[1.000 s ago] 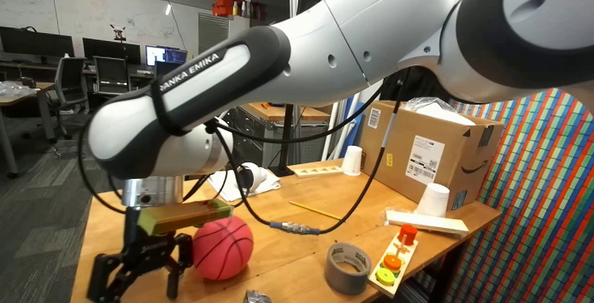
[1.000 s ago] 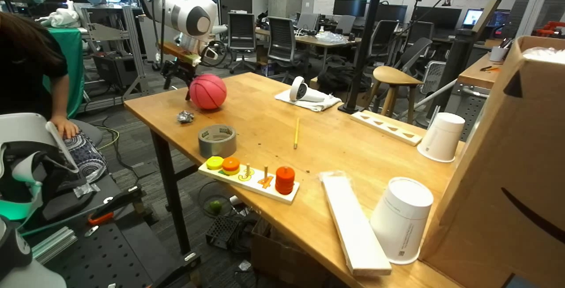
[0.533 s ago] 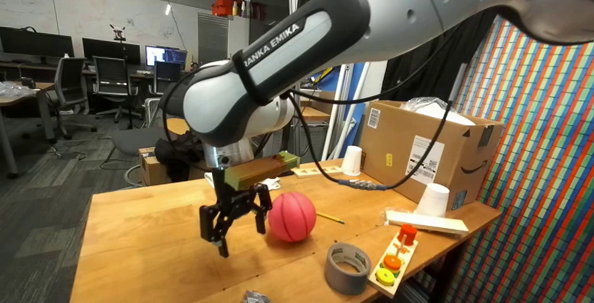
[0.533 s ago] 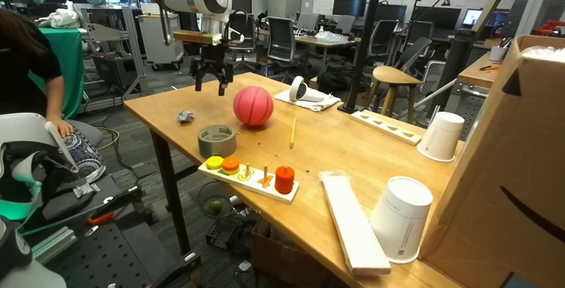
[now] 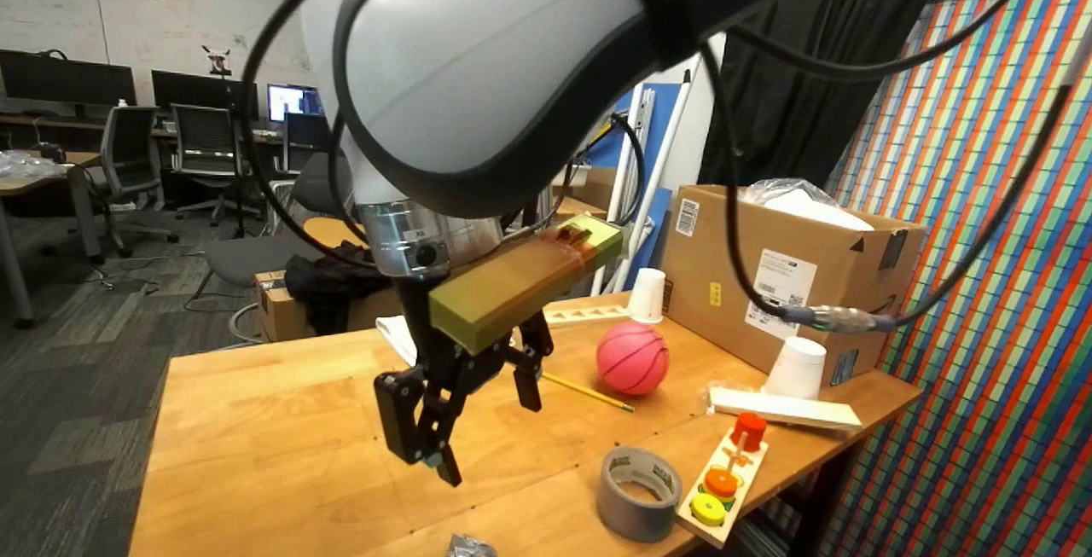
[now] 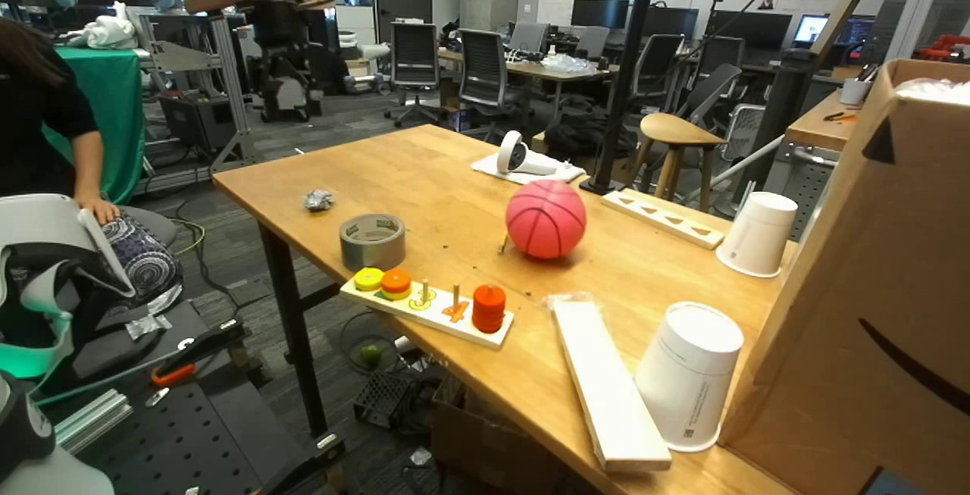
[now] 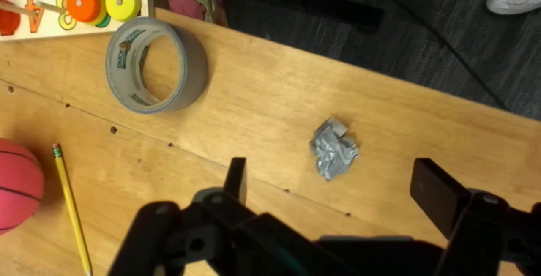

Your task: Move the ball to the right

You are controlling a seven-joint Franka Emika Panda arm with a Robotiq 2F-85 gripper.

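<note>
Wrist view shows the fingers [image 7: 435, 195] parted and empty, the ball [image 7: 19, 186] well outside them; the rightward move looks done, next calling for standing clear.

The pinkish-red ball [image 6: 546, 219], round and lined with thin dark basketball-style seams, sits on the counter [image 6: 447, 169], well apart from the spread jaws. In both exterior views it lies off to the right of the jaws; in the wrist view, to their left, partly cut off by the view's edge.
</note>
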